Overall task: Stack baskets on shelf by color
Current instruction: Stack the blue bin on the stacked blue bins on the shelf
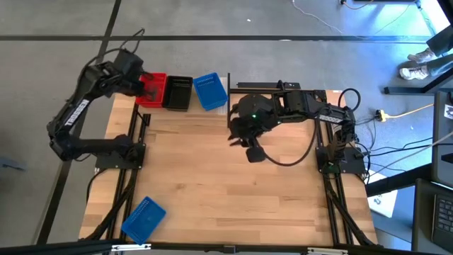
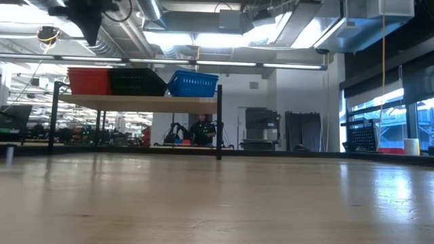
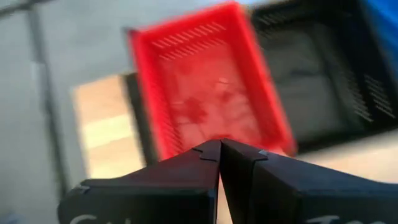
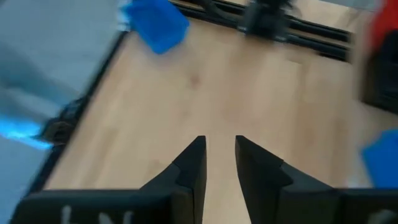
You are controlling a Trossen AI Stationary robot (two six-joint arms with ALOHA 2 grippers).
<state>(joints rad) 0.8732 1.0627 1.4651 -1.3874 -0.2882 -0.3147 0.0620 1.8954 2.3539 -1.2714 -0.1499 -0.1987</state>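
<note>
On the pale shelf (image 2: 135, 104) at the table's far left stand a red basket (image 1: 152, 89), a black basket (image 1: 177, 93) and a blue basket (image 1: 210, 91) in a row. Another blue basket (image 1: 144, 217) lies on the table at the near left corner. My left gripper (image 3: 220, 146) is shut and empty, above the red basket (image 3: 208, 99). My right gripper (image 4: 219, 146) is open and empty above the table's middle, near the far edge; the near-left blue basket (image 4: 155, 25) shows ahead of it.
The shelf stands on thin black posts (image 2: 219, 129) over the table's far left part. The wooden tabletop (image 1: 233, 191) spreads bare in the middle and near right. The arm bases (image 1: 117, 150) stand at the left and right edges. A person (image 2: 202, 130) shows far behind the table.
</note>
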